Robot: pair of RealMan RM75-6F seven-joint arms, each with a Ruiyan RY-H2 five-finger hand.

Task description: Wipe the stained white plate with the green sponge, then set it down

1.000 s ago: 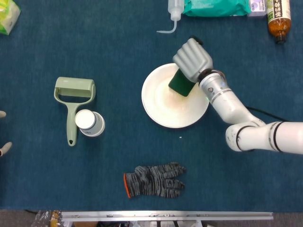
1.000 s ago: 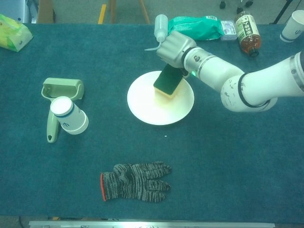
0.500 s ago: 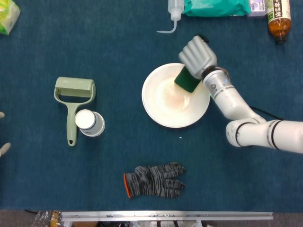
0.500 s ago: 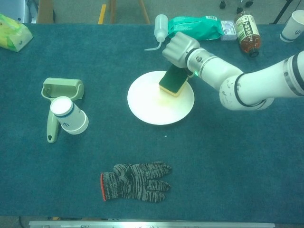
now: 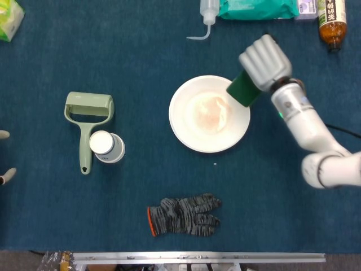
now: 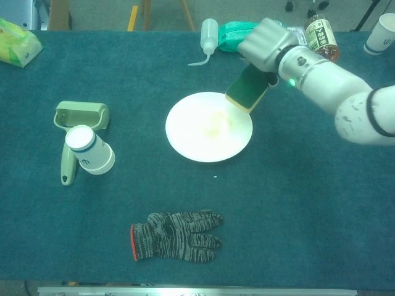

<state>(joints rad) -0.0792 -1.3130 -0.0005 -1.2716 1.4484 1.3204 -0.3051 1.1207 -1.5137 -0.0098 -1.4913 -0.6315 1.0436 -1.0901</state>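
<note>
The white plate [image 5: 183,131] lies mid-table with a faint orange stain [image 5: 212,110] in its middle. My right hand [image 5: 265,61] grips the green sponge [image 5: 243,89] and holds it lifted over the plate's far right rim, tilted, clear of the stain. In the chest view the right hand [image 6: 266,42] carries the sponge [image 6: 248,88], yellow side down, above the edge of the plate [image 6: 185,139]. Only two pale fingertips [image 5: 3,135] of my left hand show at the left edge of the head view.
A green-handled roller [image 5: 87,116] and an upside-down paper cup [image 5: 106,147] lie left of the plate. A grey knit glove [image 5: 183,215] lies near the front. A squeeze bottle [image 5: 207,12], a green packet [image 5: 256,8] and a brown bottle [image 5: 331,22] line the far edge.
My right hand has lifted the sponge off the plate's middle and moved it right and away, uncovering the stain. The plate has stayed put.
</note>
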